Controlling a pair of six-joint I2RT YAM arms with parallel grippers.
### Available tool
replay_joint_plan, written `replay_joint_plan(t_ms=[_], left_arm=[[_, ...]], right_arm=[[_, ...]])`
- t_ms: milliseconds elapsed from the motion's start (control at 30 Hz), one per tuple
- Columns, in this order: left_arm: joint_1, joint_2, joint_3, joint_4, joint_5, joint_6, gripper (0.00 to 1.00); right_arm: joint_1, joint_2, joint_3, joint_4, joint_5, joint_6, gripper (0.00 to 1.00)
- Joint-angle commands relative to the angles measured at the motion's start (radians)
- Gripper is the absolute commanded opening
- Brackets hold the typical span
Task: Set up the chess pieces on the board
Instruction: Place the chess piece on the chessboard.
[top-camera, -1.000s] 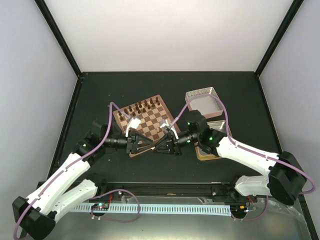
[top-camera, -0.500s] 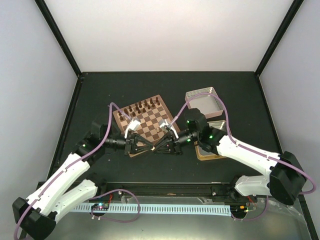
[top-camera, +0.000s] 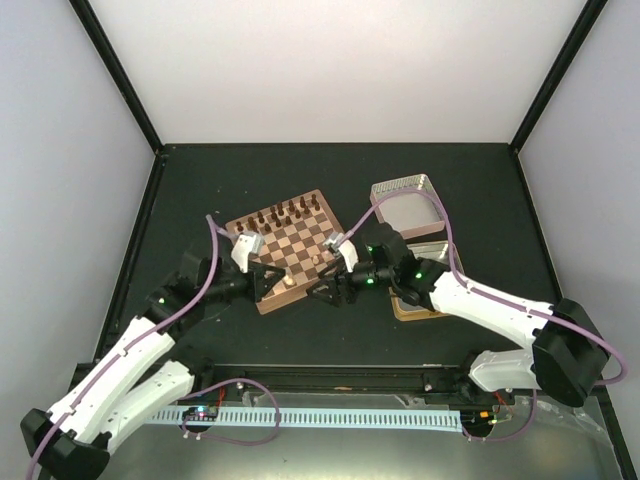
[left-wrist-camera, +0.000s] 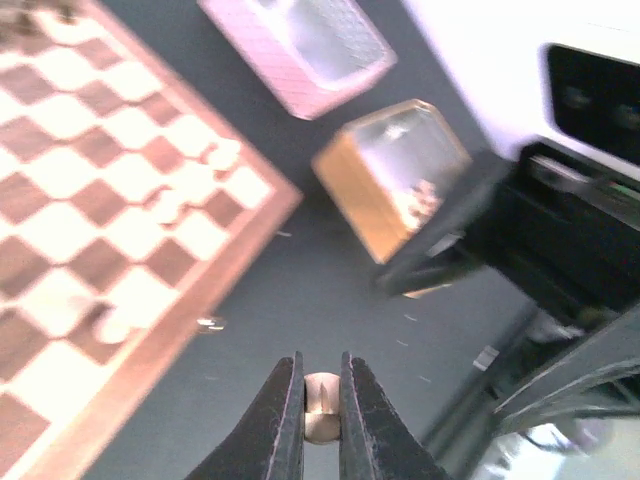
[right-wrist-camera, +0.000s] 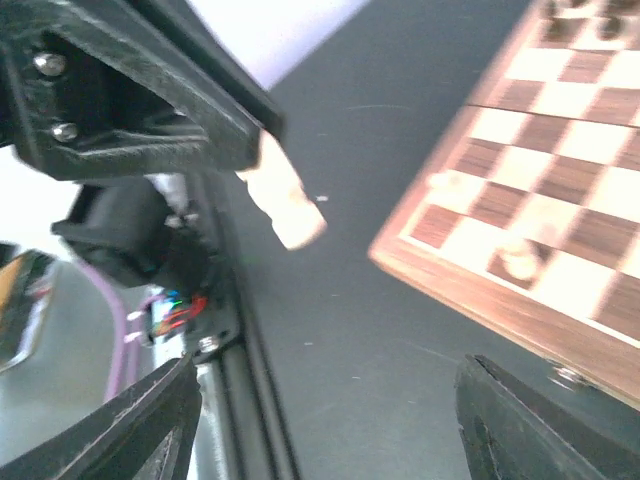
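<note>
My left gripper (left-wrist-camera: 321, 362) is shut on a pale cream chess piece (left-wrist-camera: 322, 405), held just off the near edge of the board (top-camera: 262, 301). From above, that piece (top-camera: 288, 280) shows at the tips of the left gripper (top-camera: 284, 283). My right gripper (top-camera: 324, 291) faces it from the right, open and holding nothing. In the right wrist view the right gripper (right-wrist-camera: 328, 372) stands wide, and the piece (right-wrist-camera: 287, 208) hangs from the left arm's black jaws. A few pale pieces (left-wrist-camera: 166, 206) stand on the board's (left-wrist-camera: 214, 283) near squares.
Dark brown pieces (top-camera: 285, 213) line the board's far rows. A pinkish-silver tin lid (top-camera: 404, 196) lies right of the board, and a gold tin (top-camera: 427, 304) sits partly under the right arm. The table's metal front rail (right-wrist-camera: 245, 380) runs along the near edge, by the arm bases.
The two grippers met tip to tip over one pale piece. The left shut on it, the right opened and let go, and both have drawn a little apart.
</note>
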Motion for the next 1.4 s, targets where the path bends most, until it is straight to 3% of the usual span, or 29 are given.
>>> replay_joint_plan(t_ms=[0,133,400,867,1367], left_arm=[[0.000,-0.044,-0.070,-0.052,-0.367,-0.072,0.02],[-0.012,-0.031,-0.147,0.009,-0.432,-0.115,0.02],[-0.079,0.098,-0.202,0.133,-0.517,-0.110,0.02],[-0.170,0.225,-0.247,0.285,-0.660,-0.048,0.02],[-0.187,0.299,-0.282,0.353,-0.673,-0.041,0.08]], right_arm=[[-0.002,-0.035,-0.017,-0.020,0.297,0.062,0.71],[-0.001,-0.049,-0.016,-0.036,0.413,0.097,0.71],[-0.001,-0.035,-0.017,-0.050,0.493,0.130,0.70],[-0.001,-0.008,-0.010,-0.057,0.517,0.142,0.70],[-0.001,0.007,-0.002,-0.063,0.502,0.142,0.70]])
